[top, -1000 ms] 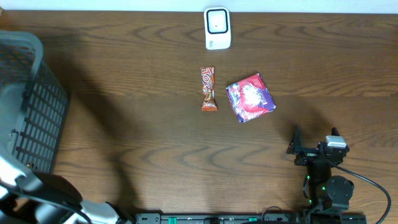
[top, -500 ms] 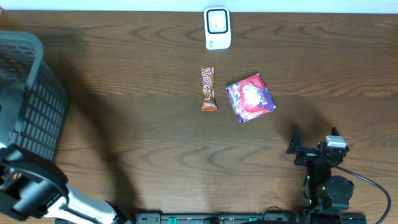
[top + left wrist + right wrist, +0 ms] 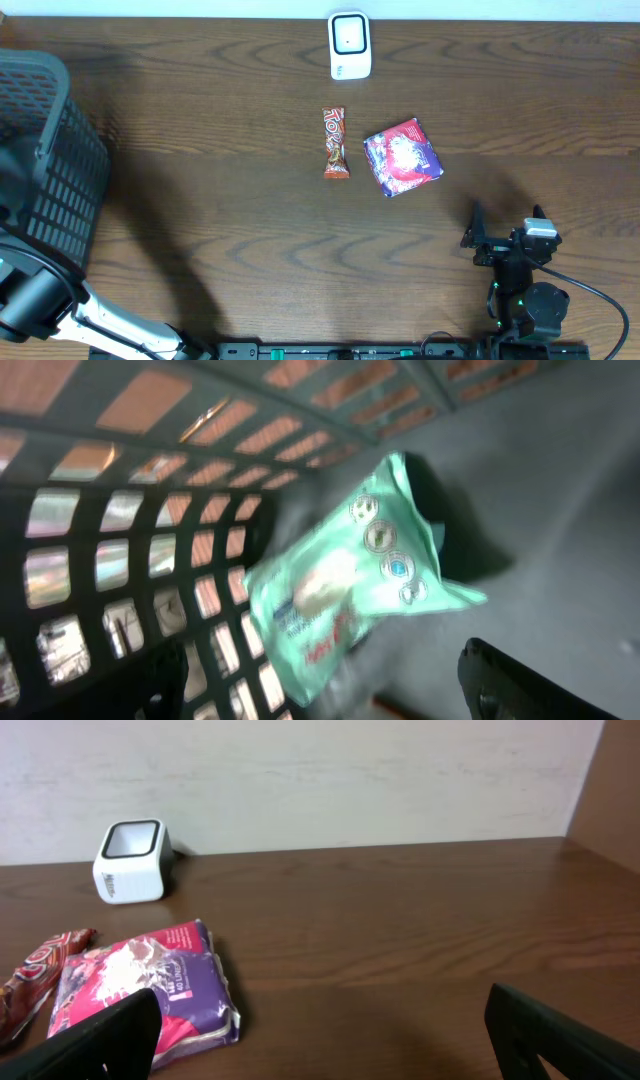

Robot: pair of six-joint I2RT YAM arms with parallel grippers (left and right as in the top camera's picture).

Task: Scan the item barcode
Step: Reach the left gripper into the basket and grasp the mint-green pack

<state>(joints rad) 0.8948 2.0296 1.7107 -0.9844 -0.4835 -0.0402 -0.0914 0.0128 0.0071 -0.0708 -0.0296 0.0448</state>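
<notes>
Only the left wrist view shows the green packet (image 3: pixel 350 585) in the basket (image 3: pixel 68 180) past the released left claw (image 3: pixel 325 660), while candy bar (image 3: pixel 335 142) and purple pack (image 3: pixel 402 157) lie near the scanner (image 3: pixel 349 45), right claw (image 3: pixel 320 1005) released.

We find bare table (image 3: pixel 230 220) between the basket (image 3: pixel 60 170) at the left and the candy bar (image 3: pixel 335 142) and purple packet (image 3: pixel 402 157) mid-table. The scanner (image 3: pixel 350 45) blocks the far edge. Inside the basket, the mesh wall (image 3: pixel 130 560) and a green packet (image 3: pixel 350 580) leave us little room.
</notes>
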